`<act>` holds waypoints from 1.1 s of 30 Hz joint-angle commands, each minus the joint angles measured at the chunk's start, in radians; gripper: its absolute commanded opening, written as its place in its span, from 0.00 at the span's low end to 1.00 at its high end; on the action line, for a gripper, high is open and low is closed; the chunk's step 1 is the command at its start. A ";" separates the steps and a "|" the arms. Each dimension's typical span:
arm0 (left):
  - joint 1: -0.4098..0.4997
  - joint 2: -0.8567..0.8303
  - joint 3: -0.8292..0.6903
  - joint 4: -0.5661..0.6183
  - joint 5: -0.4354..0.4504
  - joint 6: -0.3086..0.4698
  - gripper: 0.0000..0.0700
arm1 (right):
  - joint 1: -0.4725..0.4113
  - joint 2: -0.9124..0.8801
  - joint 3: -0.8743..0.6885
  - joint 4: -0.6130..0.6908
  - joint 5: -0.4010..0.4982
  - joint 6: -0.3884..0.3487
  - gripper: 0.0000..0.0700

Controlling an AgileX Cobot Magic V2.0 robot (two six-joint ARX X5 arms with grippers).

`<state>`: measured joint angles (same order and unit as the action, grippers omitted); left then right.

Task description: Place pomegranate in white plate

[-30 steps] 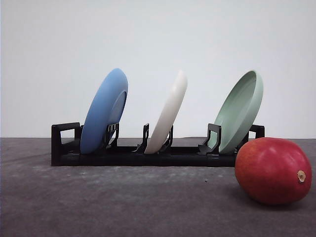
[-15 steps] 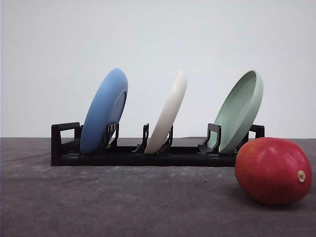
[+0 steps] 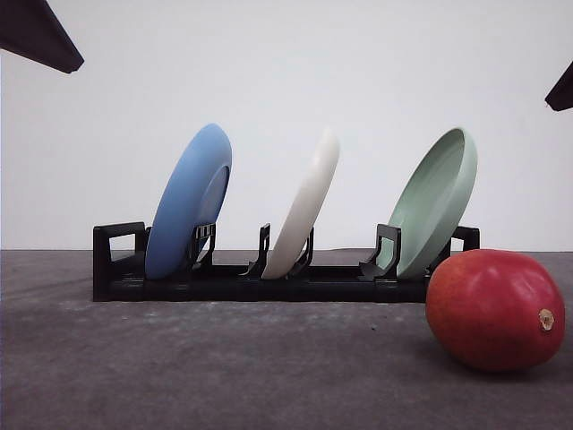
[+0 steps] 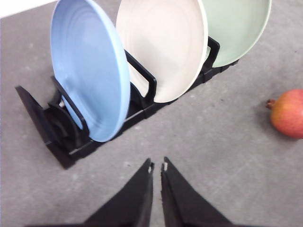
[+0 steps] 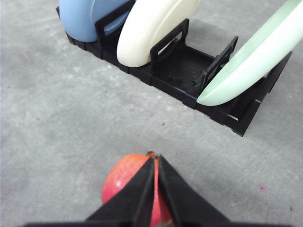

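The pomegranate (image 3: 495, 309) lies on the grey table at the front right, its tan nub facing right. The white plate (image 3: 309, 202) stands on edge in the middle slot of a black rack (image 3: 116, 269). In the left wrist view my left gripper (image 4: 156, 168) is slightly open and empty over the table in front of the rack, with the white plate (image 4: 163, 47) ahead and the pomegranate (image 4: 289, 112) well off to one side. In the right wrist view my right gripper (image 5: 156, 163) is slightly open above the pomegranate (image 5: 125, 182), not holding it; the white plate (image 5: 151, 26) stands beyond.
A blue plate (image 3: 190, 202) fills the rack's left slot and a pale green plate (image 3: 439, 202) its right slot. Dark parts of the left arm (image 3: 36, 36) and right arm (image 3: 562, 91) show at the front view's upper corners.
Dark parts of both arms have come into the front view's upper corners. Plates, rack and pomegranate have not moved.
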<state>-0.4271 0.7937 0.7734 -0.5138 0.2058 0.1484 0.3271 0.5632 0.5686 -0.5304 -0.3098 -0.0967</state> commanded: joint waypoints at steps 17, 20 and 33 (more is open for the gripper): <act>-0.170 0.100 0.032 0.244 -0.001 0.039 0.67 | 0.005 -0.024 0.017 0.014 -0.007 -0.008 0.63; -0.217 0.179 0.032 0.341 -0.037 0.038 0.67 | 0.005 -0.039 0.017 0.014 -0.007 0.007 0.63; -0.359 0.518 0.052 0.744 -0.223 -0.011 0.66 | 0.005 -0.063 0.017 0.014 -0.004 0.011 0.63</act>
<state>-0.7743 1.2900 0.8028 0.2117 -0.0076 0.1446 0.3271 0.4979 0.5686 -0.5297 -0.3134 -0.0971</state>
